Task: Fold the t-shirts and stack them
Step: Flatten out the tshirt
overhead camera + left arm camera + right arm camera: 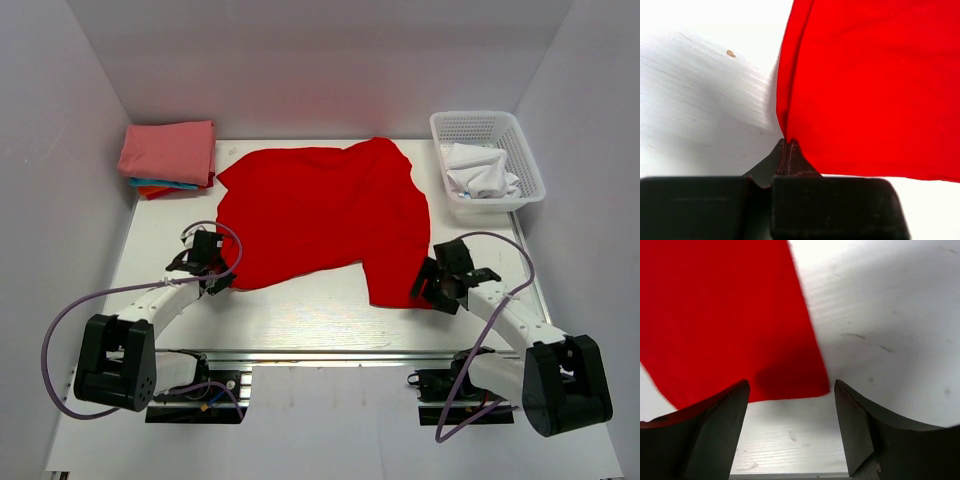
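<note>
Lying rumpled on the table — red t-shirt [320, 215] — unfolded

left wrist: red t-shirt [875, 85] running off top and right edges, pinched fold disappearing between left gripper [788, 150] tips | right wrist: shirt running off top and left | top: pink t-shirt [168, 150] covering teal t-shirt [165, 184] and orange-red t-shirt [150, 192] except edges | white cloth [480, 172] in basket [528, 150] lying too crumpled to identify
</note>
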Motion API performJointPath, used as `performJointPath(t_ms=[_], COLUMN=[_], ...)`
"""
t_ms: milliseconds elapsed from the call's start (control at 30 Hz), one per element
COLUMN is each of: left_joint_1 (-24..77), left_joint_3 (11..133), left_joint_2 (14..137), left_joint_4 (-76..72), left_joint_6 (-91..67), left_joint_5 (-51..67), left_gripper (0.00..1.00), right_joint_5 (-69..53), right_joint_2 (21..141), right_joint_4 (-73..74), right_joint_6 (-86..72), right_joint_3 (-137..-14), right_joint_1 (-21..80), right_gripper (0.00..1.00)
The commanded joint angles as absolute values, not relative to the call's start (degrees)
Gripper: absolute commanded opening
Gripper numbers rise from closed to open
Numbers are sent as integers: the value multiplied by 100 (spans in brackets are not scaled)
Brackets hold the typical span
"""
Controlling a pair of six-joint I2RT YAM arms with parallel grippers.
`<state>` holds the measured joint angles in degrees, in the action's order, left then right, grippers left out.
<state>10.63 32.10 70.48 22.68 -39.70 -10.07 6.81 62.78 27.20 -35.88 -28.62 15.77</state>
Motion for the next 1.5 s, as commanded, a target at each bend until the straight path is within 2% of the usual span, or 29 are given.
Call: performJointPath(t_ms=[0, 133, 167, 200, 267, 533, 867, 1200, 1467], left_joint_1=[1046, 1098, 1099, 1099, 1099, 1099, 1099, 1099, 1099], left_joint_3=[3182, 3182, 3182, 3182, 3234, 3699, 5736, 7653, 8683], left_joint_2=[6908, 6960, 6961, 6961, 6961, 6488, 5802, 5493, 5143], left_joint_4=[2312, 2242, 2241, 2241, 2241, 2382, 2566, 2812, 3128], left_joint_6=[-3902, -3850, -3850, -3850, -3797, -3683, -3244, -2752, -2408], left_joint_5=[-941, -940, -871, -792, -739, -738, -1160, -1521, -1468], left_gripper=[0, 0, 0, 0, 0, 0, 0, 0, 0], right_joint_5=[229, 61, 53, 61, 62, 588, 1678, 1670, 1275], right_joint_2=[6468, 6609, 6618, 6644, 6619, 5803, 4913, 5001, 5001], right_joint_4=[2532, 2321, 2138, 2075, 1961, 1248, 193, 131, 509], right_joint_6=[-3691, -3683, -3717, -3761, -3762, -3595, -2788, -1724, -1082], right_joint_3=[-2787, -2672, -2654, -2663, -2707, -3357, -4997, -7100, -8770], right_joint_1=[1591, 1600, 1591, 1591, 1600, 1608, 1573, 1573, 1565], right_gripper=[74, 60, 40, 24, 0, 0, 0, 0, 0])
